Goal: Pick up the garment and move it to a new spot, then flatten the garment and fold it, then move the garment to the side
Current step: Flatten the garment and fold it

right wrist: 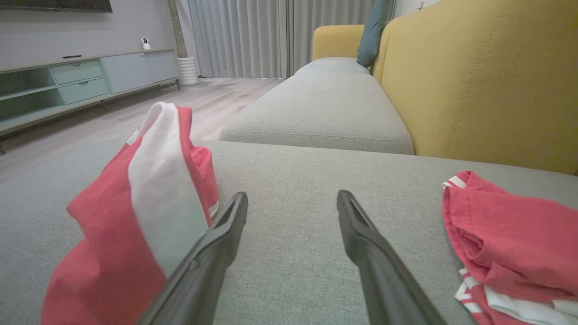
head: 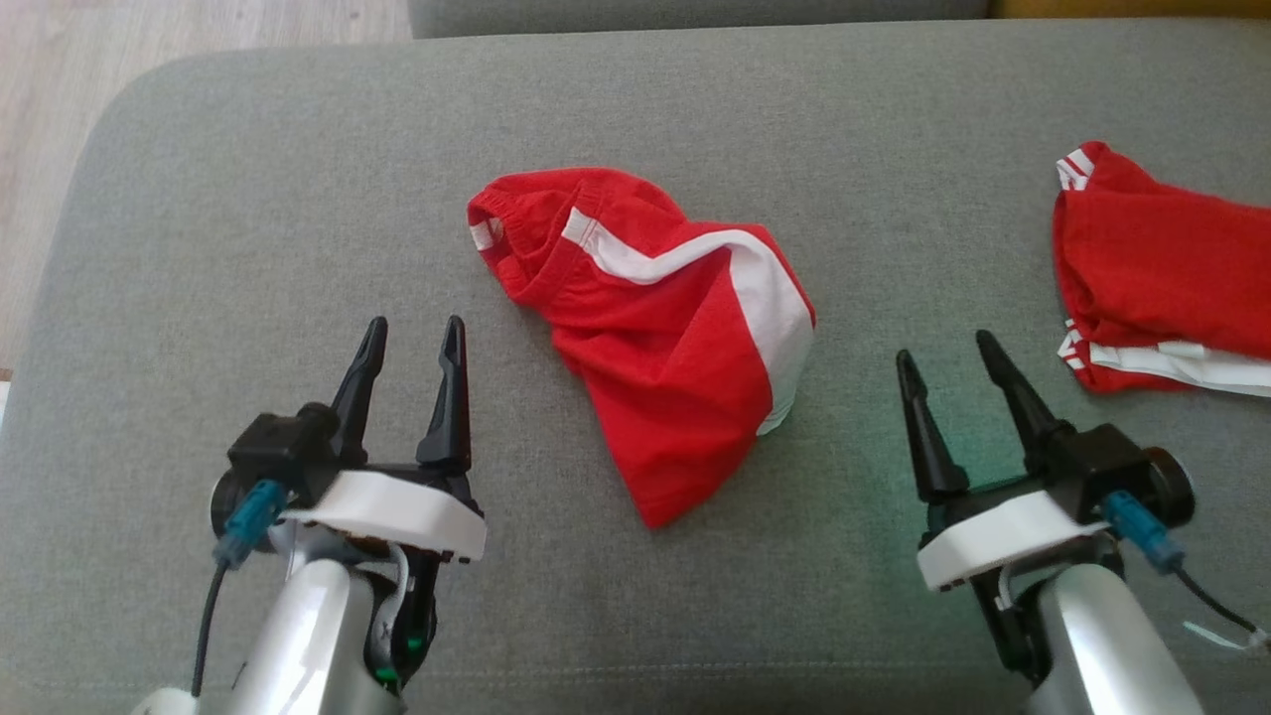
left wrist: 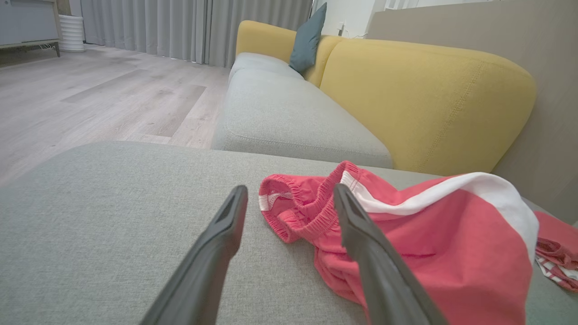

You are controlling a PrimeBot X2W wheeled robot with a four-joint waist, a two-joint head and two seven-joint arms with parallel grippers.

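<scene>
Head view: I see the garment (head: 675, 338), red shorts with a broad white side stripe, lying crumpled near the middle of the grey cushion (head: 298, 179). Its elastic waistband faces the upper left of the view and a pointed corner faces the robot. The left gripper (head: 415, 325) hovers to the left of the garment, jaws parted and holding nothing. The right gripper (head: 943, 348) sits to the right of it, jaws likewise spread and empty. A second garment (head: 1152, 268), also red with white stripes, lies at the right edge of the cushion, well apart from the first. Pale wood floor (head: 60, 119) shows at the upper left.

Left wrist view: both dark fingers rise from the bottom edge with a clear gap between them. The garment lies beyond them and toward that view's right, with the waistband showing in the gap (one finger overlaps the cloth in the picture, and I cannot tell whether it touches). Behind it stand a yellow backrest (left wrist: 429, 99), a teal pillow (left wrist: 309, 38) and grey curtains (left wrist: 180, 27).

Right wrist view: the fingers stand wide apart with bare cushion between them. The garment rises in a peak on that view's left, just beside one finger. The second garment lies on that view's right, clear of the other finger. A low cabinet (right wrist: 67, 81) lines the far wall.
</scene>
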